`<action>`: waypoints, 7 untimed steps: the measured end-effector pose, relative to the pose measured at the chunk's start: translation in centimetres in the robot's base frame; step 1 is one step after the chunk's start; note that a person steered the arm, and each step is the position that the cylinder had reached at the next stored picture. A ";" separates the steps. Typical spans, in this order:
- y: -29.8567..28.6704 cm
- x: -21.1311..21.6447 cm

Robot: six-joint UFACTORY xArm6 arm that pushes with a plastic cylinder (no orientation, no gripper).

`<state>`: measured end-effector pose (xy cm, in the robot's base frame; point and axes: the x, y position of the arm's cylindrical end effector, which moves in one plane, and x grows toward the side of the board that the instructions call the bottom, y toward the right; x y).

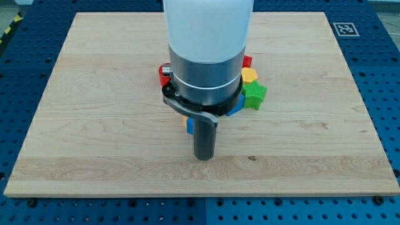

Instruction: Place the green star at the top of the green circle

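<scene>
The blue surface carries a black-and-white marker tag (343, 29) just outside the wooden board's top right corner; no readable writing. There is no claw: my tip (204, 156) rests below the cluster. The green star (254, 95) sits right of the arm, under a yellow block (249, 75); the green circle is hidden.

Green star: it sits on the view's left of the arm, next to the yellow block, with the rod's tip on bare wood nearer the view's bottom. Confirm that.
Wrong side. The camera view shows the green star on the view's right of the arm, next to the yellow block. The rest holds: my tip rests on bare wood nearer the view's bottom, apart from the star.
</scene>
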<state>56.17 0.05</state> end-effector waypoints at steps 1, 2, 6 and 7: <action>0.0 -2.5; 0.0 -3.1; 8.9 2.9; 13.8 2.2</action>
<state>58.38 13.89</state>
